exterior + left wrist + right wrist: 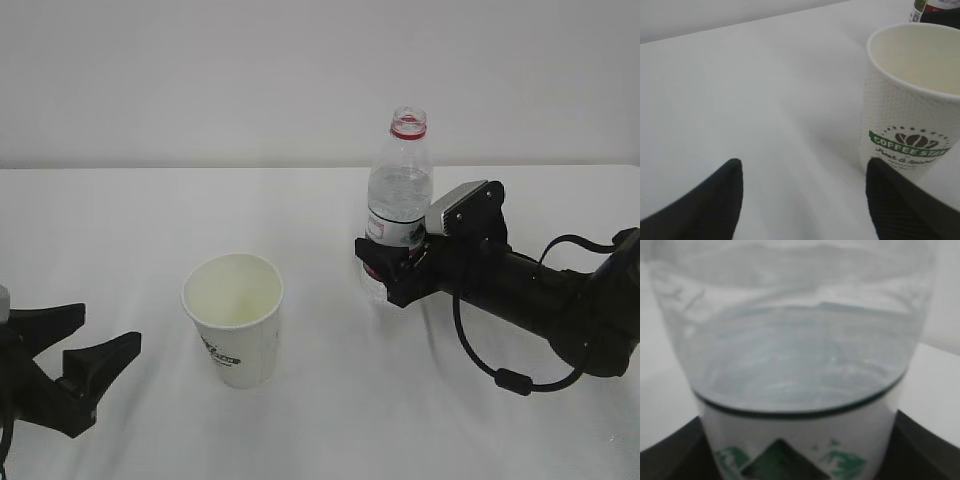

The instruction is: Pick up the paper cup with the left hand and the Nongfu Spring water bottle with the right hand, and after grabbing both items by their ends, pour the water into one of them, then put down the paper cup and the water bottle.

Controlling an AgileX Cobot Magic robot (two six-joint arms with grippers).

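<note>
Currently right gripper (pixel 385 268) sits around the bottle's (pixel 399 190) labelled middle, a jaw on each side, but whether it's actually clamped I can't tell; bottle stands upright on the white table (pixel 130 215), cap off, part full of water (pixel 790 365). Left gripper (pixel 95 375) is spread wide and empty, low at the near-left. Cup (pixel 234 318) stands upright just beyond its fingertips (pixel 887 192), untouched, left of the bottle.
</note>
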